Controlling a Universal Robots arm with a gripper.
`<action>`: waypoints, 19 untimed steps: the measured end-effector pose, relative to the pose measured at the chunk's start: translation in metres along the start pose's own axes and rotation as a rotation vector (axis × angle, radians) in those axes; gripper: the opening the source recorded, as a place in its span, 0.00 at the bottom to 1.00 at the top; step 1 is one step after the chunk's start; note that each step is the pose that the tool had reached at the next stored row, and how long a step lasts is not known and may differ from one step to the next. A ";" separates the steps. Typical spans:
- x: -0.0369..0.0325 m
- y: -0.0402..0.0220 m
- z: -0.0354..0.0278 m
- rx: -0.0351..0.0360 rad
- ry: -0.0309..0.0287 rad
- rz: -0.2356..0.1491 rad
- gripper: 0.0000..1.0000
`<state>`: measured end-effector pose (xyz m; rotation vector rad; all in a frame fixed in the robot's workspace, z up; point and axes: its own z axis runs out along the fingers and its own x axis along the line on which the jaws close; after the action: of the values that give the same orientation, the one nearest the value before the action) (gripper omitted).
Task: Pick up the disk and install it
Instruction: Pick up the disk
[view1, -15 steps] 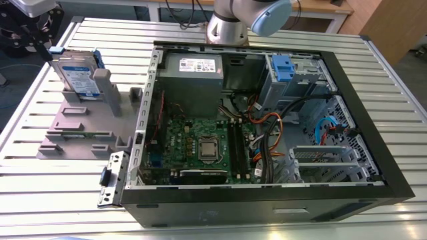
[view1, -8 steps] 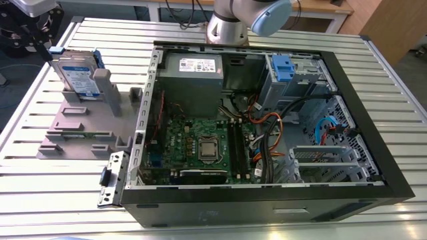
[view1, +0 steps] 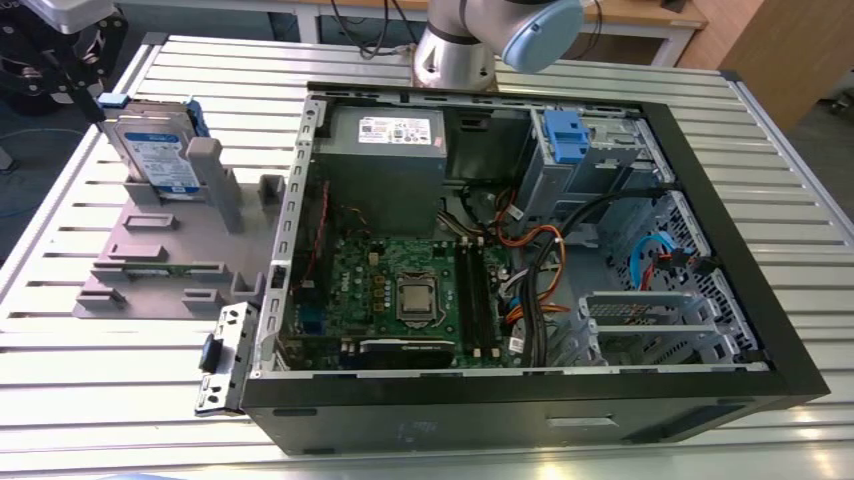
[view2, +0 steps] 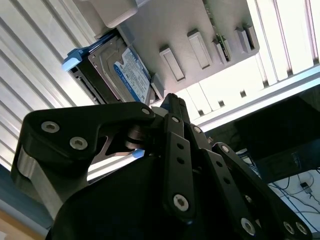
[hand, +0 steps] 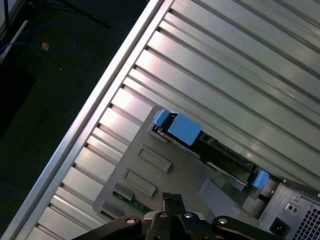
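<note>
We list the disk (view1: 154, 150) standing on edge in a slot at one end of the grey holder (view1: 147, 240), with its blue bracket around it. The gripper (hand: 171, 201) hangs over the holder, clear of the disk, its fingertips pressed together on nothing. An open computer case (view1: 534, 400) sits just beside the holder, on the exterior view's right.

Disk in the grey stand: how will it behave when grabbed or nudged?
Probably rigid and dense: the disk looks metal-bodied inside its blue bracket. It stands on edge in the grey stand, so a sideways push might tilt or jam it.
</note>
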<state>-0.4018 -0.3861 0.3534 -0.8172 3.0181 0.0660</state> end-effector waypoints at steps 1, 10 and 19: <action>0.0000 0.0000 0.0000 0.0000 0.0001 -0.001 0.11; 0.0000 0.0000 0.0000 -0.0004 0.0005 -0.015 0.11; 0.0000 0.0000 0.0000 -0.0007 0.0010 -0.027 0.11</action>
<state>-0.4018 -0.3861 0.3534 -0.8587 3.0071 0.0663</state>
